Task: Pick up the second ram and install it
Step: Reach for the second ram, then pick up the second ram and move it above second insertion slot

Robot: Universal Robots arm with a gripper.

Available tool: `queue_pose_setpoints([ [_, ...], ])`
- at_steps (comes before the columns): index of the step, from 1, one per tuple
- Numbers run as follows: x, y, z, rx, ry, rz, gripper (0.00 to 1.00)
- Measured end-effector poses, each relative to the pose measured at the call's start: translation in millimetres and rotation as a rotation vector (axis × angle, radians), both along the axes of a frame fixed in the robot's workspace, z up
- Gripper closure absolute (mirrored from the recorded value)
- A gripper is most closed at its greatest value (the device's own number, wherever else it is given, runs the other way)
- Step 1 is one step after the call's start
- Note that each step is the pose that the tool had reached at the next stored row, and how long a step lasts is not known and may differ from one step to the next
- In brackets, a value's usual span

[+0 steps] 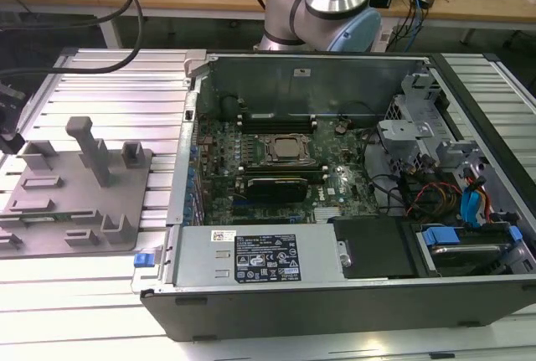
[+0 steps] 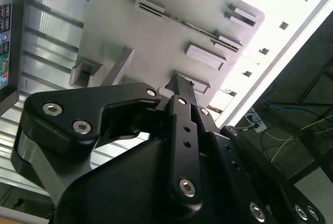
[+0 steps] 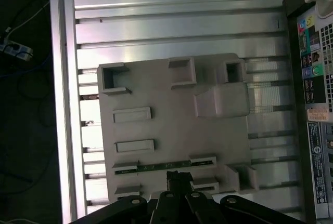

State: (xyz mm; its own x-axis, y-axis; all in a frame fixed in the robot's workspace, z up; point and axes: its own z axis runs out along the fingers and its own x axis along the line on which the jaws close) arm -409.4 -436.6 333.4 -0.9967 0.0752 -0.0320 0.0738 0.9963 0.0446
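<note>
The second ram (image 3: 156,167) is a thin green strip standing on edge in a slot of the grey holder tray (image 3: 171,135). In the second wrist view the ram (image 2: 195,28) runs between two raised blocks of the tray (image 2: 130,31). My gripper (image 3: 178,176) hangs above the tray near the ram's slot, apart from it. Its black fingers are shut together with nothing between them. The second wrist view also shows the gripper (image 2: 178,82) over the tray. In the exterior view the tray (image 1: 75,202) lies on the slatted table, left of the open computer case.
The open case holds the green motherboard (image 1: 335,185) with the CPU socket (image 1: 287,150) at its middle and black memory slots on either side. A grey power supply (image 1: 260,256) lines the case's near side, with drive bays and cables (image 1: 452,193) toward the exterior view's right. The tray carries upright posts (image 1: 88,147).
</note>
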Motion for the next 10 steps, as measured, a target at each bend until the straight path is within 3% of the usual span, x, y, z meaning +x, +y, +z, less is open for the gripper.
queue_pose_setpoints([
  [10, 0.0, 0.0, -0.1, -0.0011, 0.0, 0.0, 0.92],
])
